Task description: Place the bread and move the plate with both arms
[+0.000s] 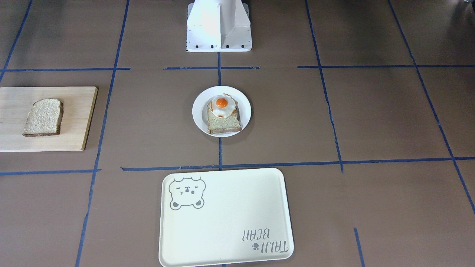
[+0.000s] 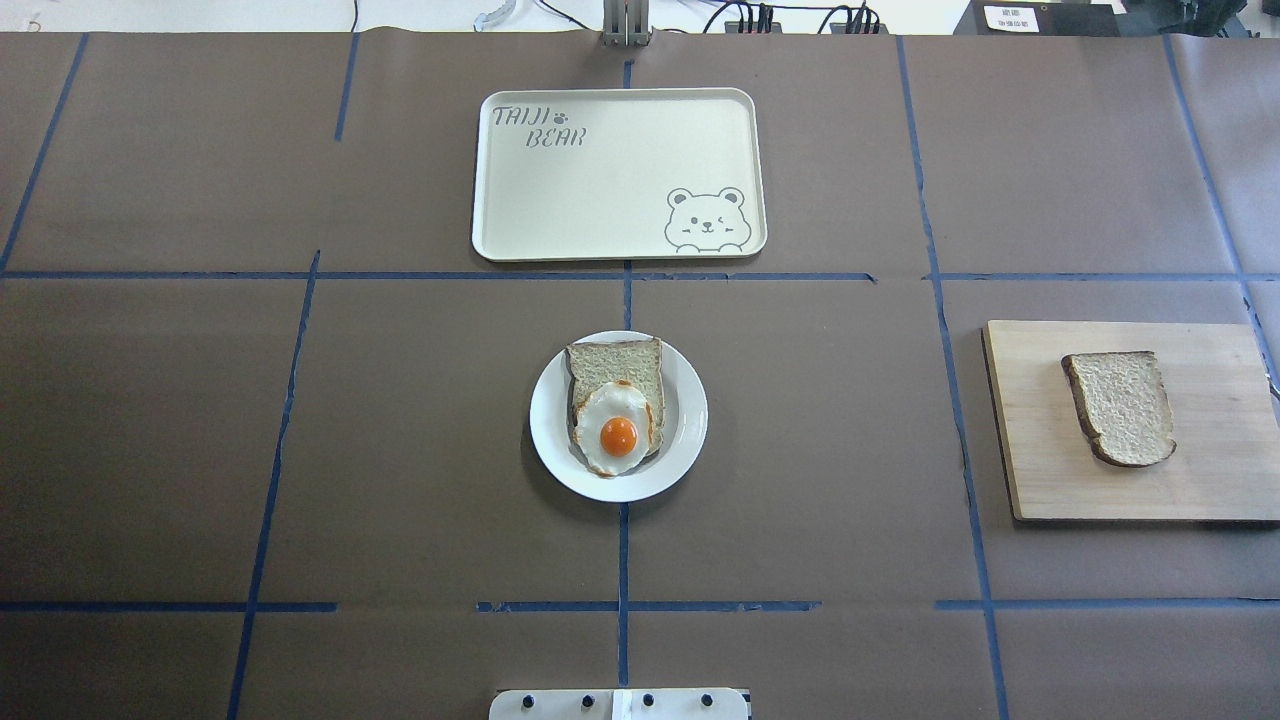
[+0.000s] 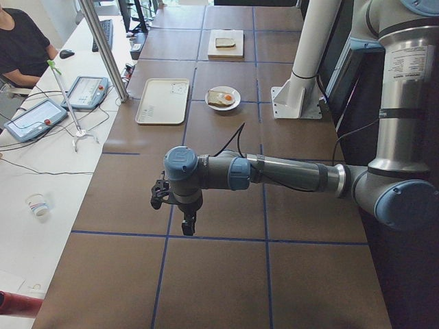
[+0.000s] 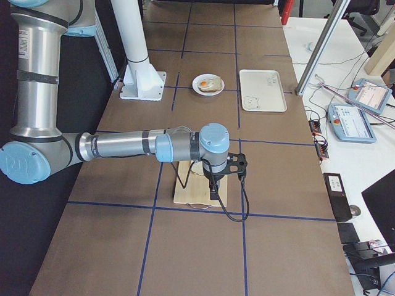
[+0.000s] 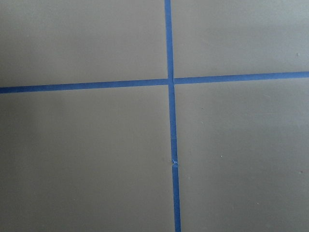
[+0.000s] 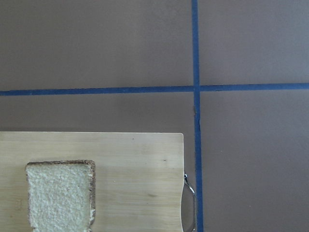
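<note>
bread (image 2: 1122,407) flat on wooden board (image 2: 1030,470), well apart from plate (image 2: 690,415); right gripper (image 4: 213,192) hangs above board, probably to pick bread; left gripper (image 3: 186,226) far aside; spread or pressed together, cannot tell for either

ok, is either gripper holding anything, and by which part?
Nothing held. The bread lies loose on the wooden board, the plate sits on the table; left gripper and right gripper hang clear of both.

The cream tray (image 2: 620,190) reads "TAIJI BEAR" (a paw print sits beside the lettering).
</note>
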You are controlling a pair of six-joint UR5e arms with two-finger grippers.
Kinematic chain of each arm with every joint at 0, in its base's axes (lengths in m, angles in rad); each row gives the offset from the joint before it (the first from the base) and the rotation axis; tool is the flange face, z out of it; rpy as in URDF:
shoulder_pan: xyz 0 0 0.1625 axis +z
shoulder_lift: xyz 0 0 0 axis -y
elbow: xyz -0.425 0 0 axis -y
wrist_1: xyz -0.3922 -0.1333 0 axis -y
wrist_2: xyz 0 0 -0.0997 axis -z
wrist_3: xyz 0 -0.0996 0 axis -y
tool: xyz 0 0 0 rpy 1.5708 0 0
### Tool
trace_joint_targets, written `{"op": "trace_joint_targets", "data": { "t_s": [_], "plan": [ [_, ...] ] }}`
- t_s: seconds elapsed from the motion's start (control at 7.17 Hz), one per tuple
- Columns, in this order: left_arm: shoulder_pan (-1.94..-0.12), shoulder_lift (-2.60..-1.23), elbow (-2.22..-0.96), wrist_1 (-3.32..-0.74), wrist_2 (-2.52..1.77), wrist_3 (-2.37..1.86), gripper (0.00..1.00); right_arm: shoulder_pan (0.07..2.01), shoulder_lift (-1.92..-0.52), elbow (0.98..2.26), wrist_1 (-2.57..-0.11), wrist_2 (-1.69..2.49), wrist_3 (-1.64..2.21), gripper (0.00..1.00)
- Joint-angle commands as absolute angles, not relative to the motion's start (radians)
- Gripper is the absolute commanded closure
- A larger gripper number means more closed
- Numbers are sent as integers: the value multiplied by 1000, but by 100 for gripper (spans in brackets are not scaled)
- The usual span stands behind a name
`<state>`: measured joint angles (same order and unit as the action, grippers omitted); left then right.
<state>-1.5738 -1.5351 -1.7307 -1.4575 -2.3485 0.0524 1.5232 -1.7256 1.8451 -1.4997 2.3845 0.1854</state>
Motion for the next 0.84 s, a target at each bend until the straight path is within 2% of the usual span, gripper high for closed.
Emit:
{"op": "trace_joint_targets", "data": {
  "t_s": [0.0, 0.28, 0.56, 0.7],
  "plan": [
    [-1575, -1528, -1749, -1457, -2349, 52, 0, 1426, -1795, 1855, -1303, 2398, 397, 0],
    [-1575, -1528, -1752, -1459, -2345, 52, 0, 1266, -1857, 1835, -1038, 2370, 679, 0],
    [-1575, -1528, -1752, -1459, -2344, 52, 0, 1195, -1853, 1732, -895, 2335, 706, 0],
    [-1575, -1526, -1759, -1459, -2347, 51, 0, 1148, -1845, 1727, -885, 2289, 763, 0]
  ]
}}
